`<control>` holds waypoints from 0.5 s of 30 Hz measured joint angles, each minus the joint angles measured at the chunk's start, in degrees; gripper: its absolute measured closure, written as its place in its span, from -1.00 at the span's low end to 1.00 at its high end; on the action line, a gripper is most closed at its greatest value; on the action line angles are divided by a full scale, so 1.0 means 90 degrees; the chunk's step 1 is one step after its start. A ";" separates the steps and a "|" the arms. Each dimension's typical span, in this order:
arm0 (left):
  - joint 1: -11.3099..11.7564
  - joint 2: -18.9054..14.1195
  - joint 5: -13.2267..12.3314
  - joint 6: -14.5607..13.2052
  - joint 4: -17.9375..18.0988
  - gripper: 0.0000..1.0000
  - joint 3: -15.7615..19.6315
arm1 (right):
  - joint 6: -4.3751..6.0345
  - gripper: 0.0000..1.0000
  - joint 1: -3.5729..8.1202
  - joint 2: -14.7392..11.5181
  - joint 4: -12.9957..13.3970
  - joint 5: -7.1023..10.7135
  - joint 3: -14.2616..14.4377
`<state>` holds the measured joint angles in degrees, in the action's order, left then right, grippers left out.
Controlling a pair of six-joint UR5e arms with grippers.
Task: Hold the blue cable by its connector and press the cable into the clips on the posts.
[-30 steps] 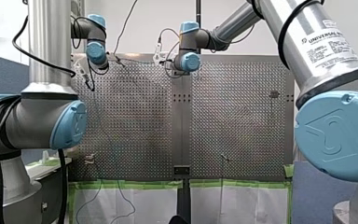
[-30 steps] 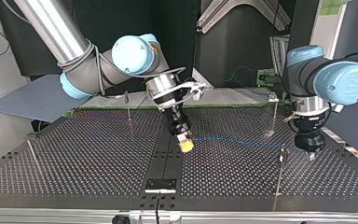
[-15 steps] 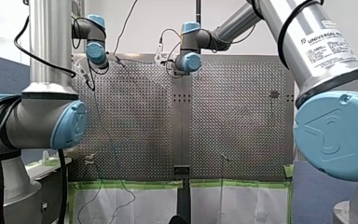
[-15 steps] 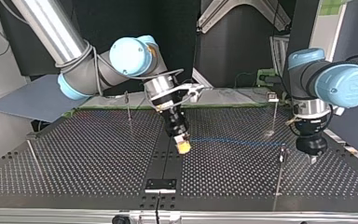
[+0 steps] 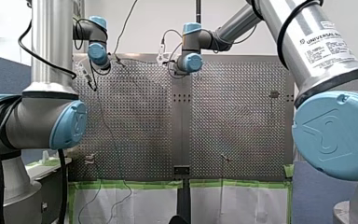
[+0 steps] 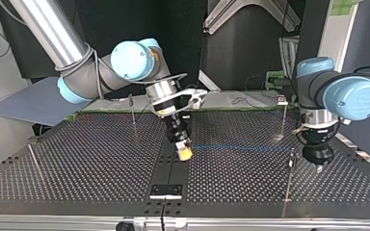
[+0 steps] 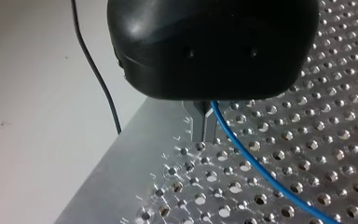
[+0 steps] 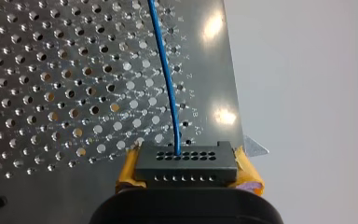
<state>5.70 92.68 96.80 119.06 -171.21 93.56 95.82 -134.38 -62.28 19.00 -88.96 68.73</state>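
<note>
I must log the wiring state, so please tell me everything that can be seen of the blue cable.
The blue cable is thin, round and smooth, like plastic-coated wire. One end enters a hole of the black connector, which my right gripper clamps between yellow pads. From there it runs nearly straight above the perforated table to my left gripper, whose metal fingers seem shut on it.

Robotics lab: perforated metal table (image 6: 91, 163), two industrial arms (image 5: 317, 51), green tape edging (image 5: 130, 184).
</note>
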 joint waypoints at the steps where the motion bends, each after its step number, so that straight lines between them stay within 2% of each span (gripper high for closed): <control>1: 0.0006 0.0015 -0.0008 0.0004 0.0007 0.99 -0.0010 | 0.0000 1.00 0.0006 0.0000 0.0000 -0.0011 0.0001; 15: 0.0045 0.0047 -0.0037 0.0058 0.0025 0.99 -0.0033 | -0.0005 1.00 0.0057 0.0000 -0.0006 -0.0068 0.0001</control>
<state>6.11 93.10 96.47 119.58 -170.98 93.26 95.77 -133.87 -62.28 18.94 -89.57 68.74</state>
